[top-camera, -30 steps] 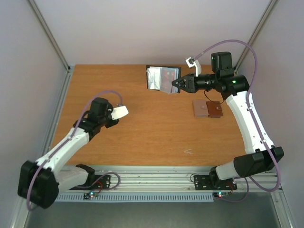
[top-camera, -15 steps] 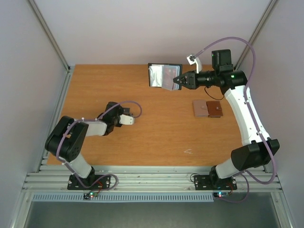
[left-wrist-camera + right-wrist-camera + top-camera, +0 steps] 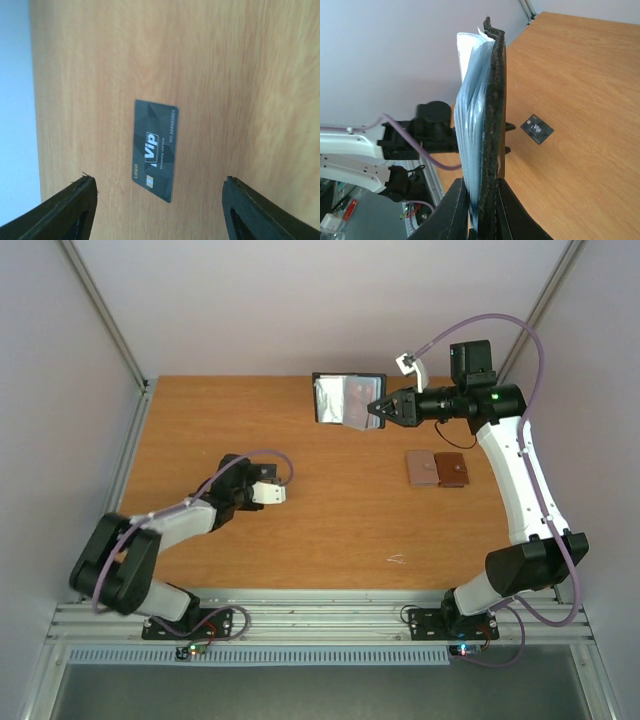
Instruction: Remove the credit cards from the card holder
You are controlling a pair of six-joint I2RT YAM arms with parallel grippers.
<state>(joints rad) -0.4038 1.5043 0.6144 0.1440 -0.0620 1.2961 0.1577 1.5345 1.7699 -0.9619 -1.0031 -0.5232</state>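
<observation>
Black card [image 3: 155, 150] lies flat on the table [image 3: 250, 75] under the left gripper [image 3: 272, 492], jaws parted; the right gripper [image 3: 481, 192] clamps the card holder [image 3: 495, 100] aloft by one edge; so thin a grip may let it twist or slip.

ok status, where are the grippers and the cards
Left gripper open above black card, flat on table. Right gripper shut on card holder, held up on edge. Brown wallet off to the side, clear of both.

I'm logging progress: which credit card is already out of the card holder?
The black VIP card, lying flat on the table below the left gripper; the dark red card sits inside the card holder.
</observation>
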